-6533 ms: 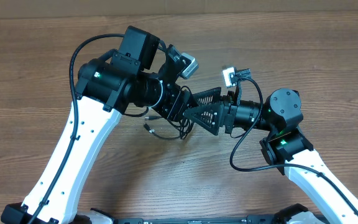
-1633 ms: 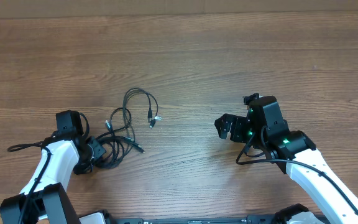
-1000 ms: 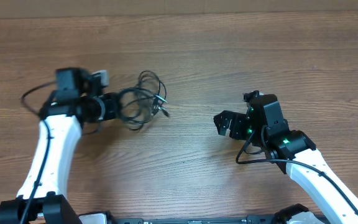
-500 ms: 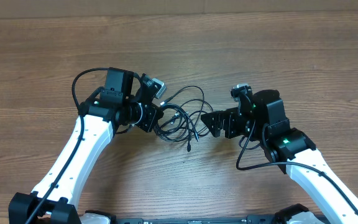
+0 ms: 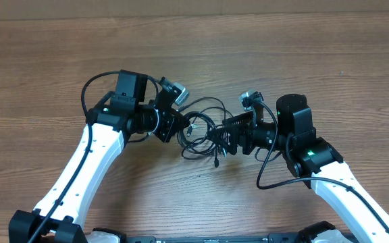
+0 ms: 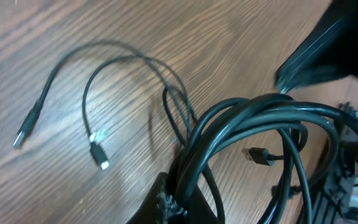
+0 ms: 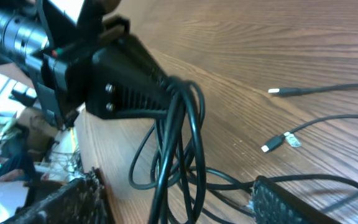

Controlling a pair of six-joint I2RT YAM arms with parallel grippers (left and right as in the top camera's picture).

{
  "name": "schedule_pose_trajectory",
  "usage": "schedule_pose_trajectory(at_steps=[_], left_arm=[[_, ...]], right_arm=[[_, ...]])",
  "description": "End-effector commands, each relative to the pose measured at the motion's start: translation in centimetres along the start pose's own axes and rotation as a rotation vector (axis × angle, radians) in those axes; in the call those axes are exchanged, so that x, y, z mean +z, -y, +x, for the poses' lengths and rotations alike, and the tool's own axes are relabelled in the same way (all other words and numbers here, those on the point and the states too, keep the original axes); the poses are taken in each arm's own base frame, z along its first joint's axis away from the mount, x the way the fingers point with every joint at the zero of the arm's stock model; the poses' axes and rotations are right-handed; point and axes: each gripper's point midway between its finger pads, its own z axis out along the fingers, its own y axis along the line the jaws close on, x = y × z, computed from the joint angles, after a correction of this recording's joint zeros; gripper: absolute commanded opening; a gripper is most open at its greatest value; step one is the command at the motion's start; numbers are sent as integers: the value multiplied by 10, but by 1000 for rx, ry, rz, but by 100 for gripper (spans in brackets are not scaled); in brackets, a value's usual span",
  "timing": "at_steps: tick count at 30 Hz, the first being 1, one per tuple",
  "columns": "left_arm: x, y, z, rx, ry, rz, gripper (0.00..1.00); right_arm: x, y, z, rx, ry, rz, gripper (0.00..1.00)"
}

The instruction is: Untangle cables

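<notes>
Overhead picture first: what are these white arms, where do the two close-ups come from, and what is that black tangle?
That is a robot: a left arm and a right arm at a wooden table, seen by a camera fixed above. Each close-up comes from a small camera on one arm's wrist. The tangle is a bundle of thin black cables with small plugs. The left arm's fingers are pinched on the bundle, with loops hanging from them. The right arm's fingers stand wide open close to the loops, gripping nothing. Two loose plug ends lie on the wood.
</notes>
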Motion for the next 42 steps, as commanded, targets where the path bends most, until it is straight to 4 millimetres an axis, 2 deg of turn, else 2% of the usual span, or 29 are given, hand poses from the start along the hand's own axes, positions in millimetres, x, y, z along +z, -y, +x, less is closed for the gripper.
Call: schedule_pose_trajectory(at_steps=[1,5,8,9,10,15,20,22,24,29,37,42], left_arm=[[-9,16,-21,53,58,61,4],[-10,12,-23,-26,59,38,4],[-10,-4,-20,-134,45,-56,4],[-10,-13,-19,-201,42,-110,4],[-11,-17,-18,-248,45,-130,4],[-10,-26,-19,-460,68,-196,4],[-10,-42,-16,-586,98,-352,4],[-8,-40,-18,-595,106,-363,4],[-5,-36,-21,-587,113,-354,4],[-5,-40,-21,-623,129,-404,4],[0,-20,-26,-640,113,-293,4],[3,7,-34,-679,96,-142,4]], right_arm=[[-1,-8,-1,-13,-4,-42,78],[-1,-5,-1,-1,1,-22,78],[-3,21,-5,127,40,126,79],[-6,38,-5,231,66,219,79],[-7,45,-3,294,77,257,79],[-6,42,0,504,85,233,78],[-2,38,16,745,51,238,67],[2,30,20,773,32,223,63],[7,22,22,769,12,204,62],[16,9,29,738,-18,190,63],[16,19,27,719,28,260,64],[18,26,29,752,35,284,64]])
